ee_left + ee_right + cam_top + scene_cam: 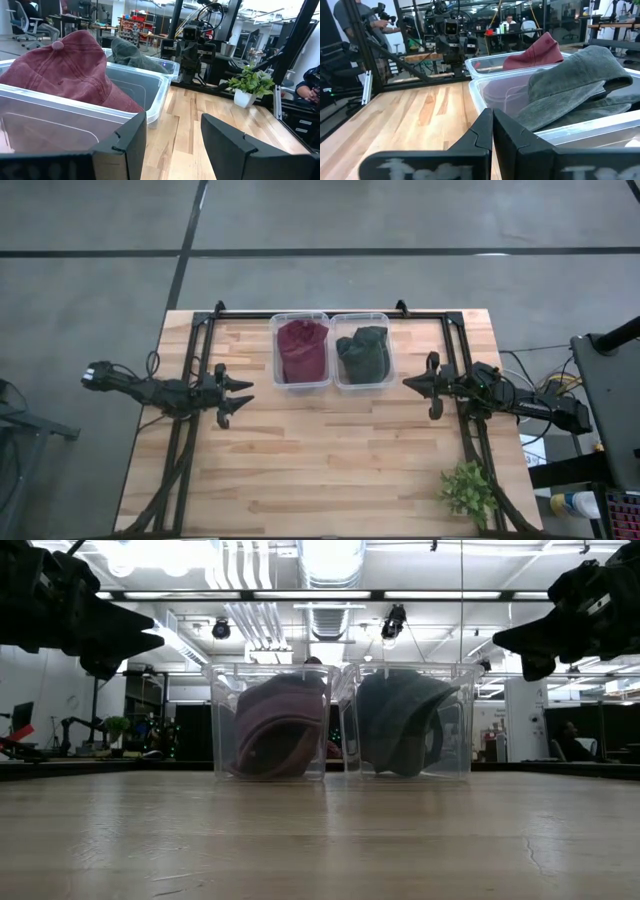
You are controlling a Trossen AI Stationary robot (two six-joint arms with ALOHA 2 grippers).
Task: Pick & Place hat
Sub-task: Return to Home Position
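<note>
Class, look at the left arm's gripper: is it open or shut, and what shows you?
Open. The left gripper has its fingers spread apart, with the wooden table showing between them and nothing held.

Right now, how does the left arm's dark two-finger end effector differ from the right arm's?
The dark two-finger left end effector has its fingers apart; the matching right end effector has them closed together. The left one hangs beside the clear plastic bin of red caps, the right one beside the clear plastic bin of dark grey-green caps. Both are empty, raised above the light wooden table, and point inward toward the bins.
</note>
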